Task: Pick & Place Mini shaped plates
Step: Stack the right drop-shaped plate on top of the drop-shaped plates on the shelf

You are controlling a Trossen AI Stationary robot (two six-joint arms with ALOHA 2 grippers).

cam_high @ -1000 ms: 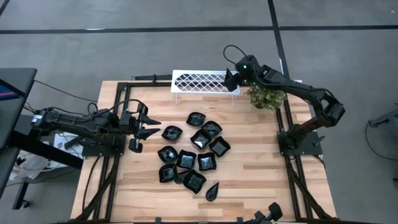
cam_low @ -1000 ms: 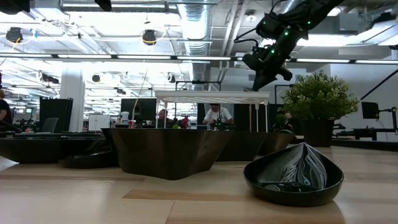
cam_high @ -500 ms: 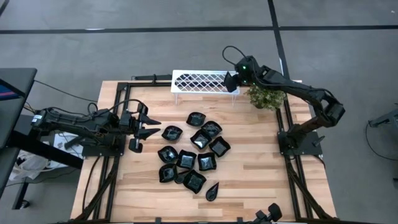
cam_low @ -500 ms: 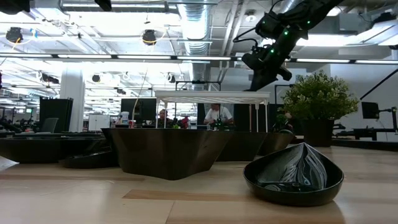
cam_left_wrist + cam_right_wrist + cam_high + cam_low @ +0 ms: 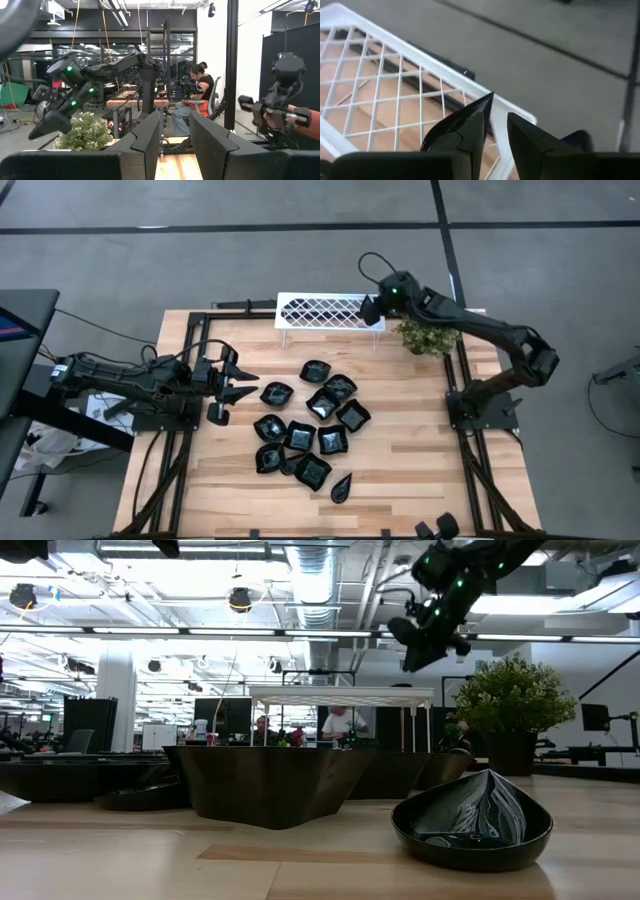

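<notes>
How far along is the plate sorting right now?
Early. Done: one black plate is on the white tray. In hand: the right gripper hangs open over the tray's right end; the dark pointed piece beside its fingers is that plate. Left to do: about a dozen black plates sit clustered on the table; the left gripper waits open and empty beside them.

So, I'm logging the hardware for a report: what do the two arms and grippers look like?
Both arms are dark and jointed, with black cables. The right gripper has pointed black fingers and a green light behind it. The left gripper has matching dark, tapered fingers.
</notes>
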